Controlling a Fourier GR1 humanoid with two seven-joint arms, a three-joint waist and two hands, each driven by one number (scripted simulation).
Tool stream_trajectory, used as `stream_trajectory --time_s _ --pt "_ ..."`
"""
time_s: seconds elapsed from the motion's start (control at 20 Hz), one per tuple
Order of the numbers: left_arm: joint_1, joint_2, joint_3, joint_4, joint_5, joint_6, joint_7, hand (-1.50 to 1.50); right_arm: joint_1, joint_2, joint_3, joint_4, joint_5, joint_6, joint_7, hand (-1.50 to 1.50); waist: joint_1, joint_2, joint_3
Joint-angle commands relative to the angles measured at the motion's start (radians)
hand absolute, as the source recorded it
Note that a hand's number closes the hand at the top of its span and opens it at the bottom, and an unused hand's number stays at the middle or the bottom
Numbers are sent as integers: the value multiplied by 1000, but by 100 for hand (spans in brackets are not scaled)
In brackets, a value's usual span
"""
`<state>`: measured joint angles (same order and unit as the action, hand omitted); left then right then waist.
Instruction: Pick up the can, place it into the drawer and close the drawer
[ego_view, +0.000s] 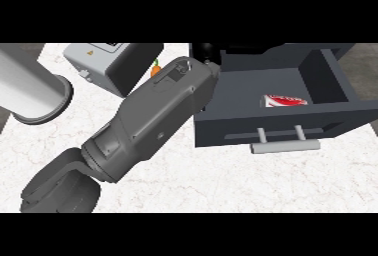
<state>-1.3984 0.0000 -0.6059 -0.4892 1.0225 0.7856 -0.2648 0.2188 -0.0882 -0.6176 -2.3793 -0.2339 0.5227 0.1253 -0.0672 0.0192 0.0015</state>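
The dark grey drawer (325, 80) stands open at the right, with its front panel and bar handle (284, 145) toward me. A red and white can (284, 100) lies on its side inside it, near the front wall. My left forearm (159, 115) runs from the lower left up to the drawer's back left corner. Of my left hand (204, 51) only a small black part shows past the wrist, above that corner and apart from the can. The right hand is out of view.
A large white cylinder (29, 82) with a grey base stands at the left edge. A grey box-like appliance (107, 62) sits at the back, left of the forearm. A small orange thing (156, 69) peeks out between the appliance and the arm.
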Motion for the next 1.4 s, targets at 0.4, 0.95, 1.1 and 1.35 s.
stream_trajectory --time_s 0.4,0.95,1.1,1.35 --pt "-35 0 14 4 39 -4 -12 -150 -170 23 315 10 602 -59 -77 -150 53 -4 -1" --pt "-64 53 21 -23 -3 27 93 -150 -425 -43 518 395 1020 -265 -185 -150 81 -11 -1" --pt "-20 78 16 -66 -17 8 100 -150 -526 -26 598 519 1123 -317 -163 -150 97 -14 -2" --pt "14 109 4 -117 -49 35 130 -150 -636 -60 641 742 1233 -360 -194 -150 104 -16 -2"
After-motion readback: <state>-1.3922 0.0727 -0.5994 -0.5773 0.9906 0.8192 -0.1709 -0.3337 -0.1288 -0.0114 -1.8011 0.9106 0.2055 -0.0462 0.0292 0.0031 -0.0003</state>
